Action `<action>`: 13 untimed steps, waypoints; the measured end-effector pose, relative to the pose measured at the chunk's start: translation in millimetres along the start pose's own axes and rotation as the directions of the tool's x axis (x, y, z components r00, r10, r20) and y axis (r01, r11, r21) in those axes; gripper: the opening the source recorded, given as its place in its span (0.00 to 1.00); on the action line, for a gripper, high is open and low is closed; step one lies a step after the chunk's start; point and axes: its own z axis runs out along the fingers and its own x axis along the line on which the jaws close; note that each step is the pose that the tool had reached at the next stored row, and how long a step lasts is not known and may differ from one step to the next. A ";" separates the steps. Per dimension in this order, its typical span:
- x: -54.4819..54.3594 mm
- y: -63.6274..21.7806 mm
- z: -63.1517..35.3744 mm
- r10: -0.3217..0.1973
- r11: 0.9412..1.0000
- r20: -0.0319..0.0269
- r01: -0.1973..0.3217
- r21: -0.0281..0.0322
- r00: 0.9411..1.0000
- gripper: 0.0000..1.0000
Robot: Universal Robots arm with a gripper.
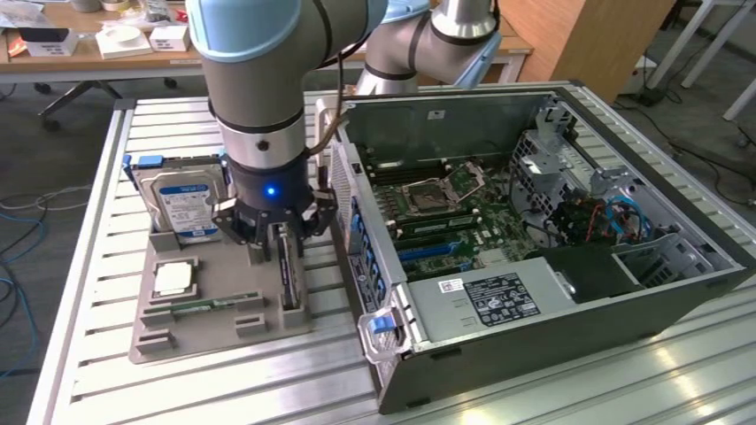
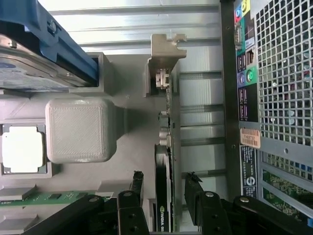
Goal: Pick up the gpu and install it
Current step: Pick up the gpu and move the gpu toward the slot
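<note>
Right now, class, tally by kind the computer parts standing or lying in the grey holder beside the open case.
Hard drive: 1
Processor chip: 1
Memory stick: 1
gpu: 1
Total: 4

**GPU upright in its slot**

The gpu point(image 1: 289, 270) is a thin, dark card standing on its long edge, seated in a narrow slot of the grey holder point(image 1: 177, 328). It sits at the holder's edge on the exterior view's right, just beside the open case point(image 1: 567, 292) and roughly parallel to the case's rear panel. In the wrist view the gpu point(image 2: 164, 166) shows edge-on, slim and straight, with a black section bearing a small green mark.
</note>
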 end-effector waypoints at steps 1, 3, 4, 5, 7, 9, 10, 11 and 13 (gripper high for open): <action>0.2 0.5 1.1 0.000 1.000 0.000 0.000 0.000 1.000 0.47; 0.6 1.0 3.1 0.000 1.000 0.000 0.000 0.000 1.000 0.47; 0.9 1.2 4.1 0.000 1.000 0.000 0.000 0.000 1.000 0.47; 1.3 1.3 5.5 0.001 1.000 0.000 -0.001 0.000 1.000 0.47; 1.7 1.2 6.9 0.000 1.000 0.000 0.000 0.000 1.000 0.47; 1.7 1.2 7.1 0.000 1.000 0.000 0.000 0.001 1.000 0.47; 1.8 1.3 7.3 0.000 1.000 0.000 0.000 0.001 1.000 0.47; 1.8 1.2 7.5 0.000 1.000 0.000 0.000 0.002 1.000 0.47; 1.8 1.1 7.7 -0.001 1.000 0.000 0.001 0.005 1.000 0.47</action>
